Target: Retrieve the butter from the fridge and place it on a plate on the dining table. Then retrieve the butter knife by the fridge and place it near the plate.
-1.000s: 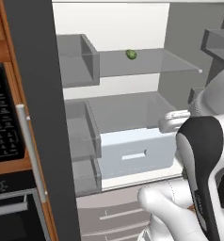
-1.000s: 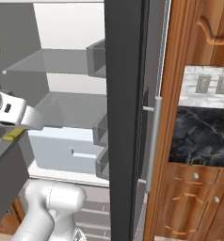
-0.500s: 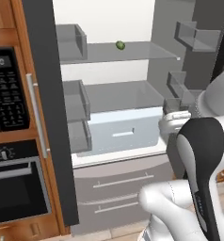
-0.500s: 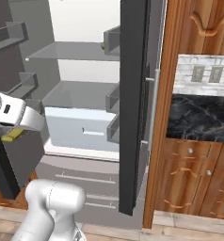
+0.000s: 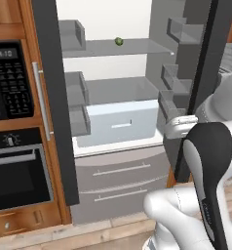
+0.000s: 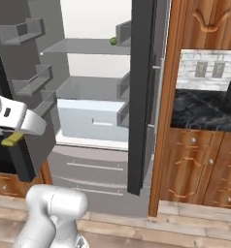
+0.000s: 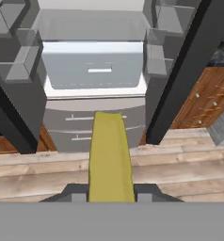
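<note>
Hand view, left to right: the fridge point(image 7: 92, 70) stands open well beyond the claw point(image 7: 109, 197), and the butter point(image 7: 110, 155) juts straight out from between its tips. The claw is clamped on the stick's near end, so most of it hangs unsupported. It looks light but soft (likely slippery too). A hold nearer the middle would probably steady it. Right base view shows butter under the wrist.

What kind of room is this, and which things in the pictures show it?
It looks like a home kitchen. An open fridge stands between wooden cabinets, a black built-in oven sits to its left, and a dark marble wall counter with a tiled backsplash lies to its right.
</note>
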Robot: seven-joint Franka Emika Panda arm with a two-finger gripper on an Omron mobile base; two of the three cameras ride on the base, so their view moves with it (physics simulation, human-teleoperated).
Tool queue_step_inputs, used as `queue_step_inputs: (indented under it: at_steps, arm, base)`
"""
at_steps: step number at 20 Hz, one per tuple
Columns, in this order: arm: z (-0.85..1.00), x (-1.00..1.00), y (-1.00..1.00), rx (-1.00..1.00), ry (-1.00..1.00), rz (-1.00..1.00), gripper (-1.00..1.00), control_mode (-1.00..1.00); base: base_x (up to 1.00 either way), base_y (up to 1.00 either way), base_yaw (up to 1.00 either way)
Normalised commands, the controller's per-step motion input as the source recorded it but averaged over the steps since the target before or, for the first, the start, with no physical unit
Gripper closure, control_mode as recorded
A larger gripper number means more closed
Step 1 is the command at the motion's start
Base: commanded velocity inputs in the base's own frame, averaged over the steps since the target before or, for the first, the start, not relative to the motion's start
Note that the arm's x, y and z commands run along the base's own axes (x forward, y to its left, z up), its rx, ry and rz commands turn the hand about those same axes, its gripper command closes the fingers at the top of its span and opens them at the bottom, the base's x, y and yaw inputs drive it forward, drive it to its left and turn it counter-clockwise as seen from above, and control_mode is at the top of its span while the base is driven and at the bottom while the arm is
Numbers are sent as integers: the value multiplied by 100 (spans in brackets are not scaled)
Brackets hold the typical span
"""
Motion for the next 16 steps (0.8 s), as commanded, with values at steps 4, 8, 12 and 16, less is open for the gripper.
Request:
queue_step_inputs:
  at_steps: [4, 8, 12, 16]
  arm:
    - [0, 0, 0, 0, 0, 0, 100, 100]
    - [0, 0, 0, 0, 0, 0, 100, 100]
    - [0, 0, 0, 0, 0, 0, 100, 100]
    - [0, 0, 0, 0, 0, 0, 100, 100]
  base:
    - [-24, 28, -13]
    - [-15, 3, -59]
    - [-64, -1, -75]
    - [-36, -20, -80]
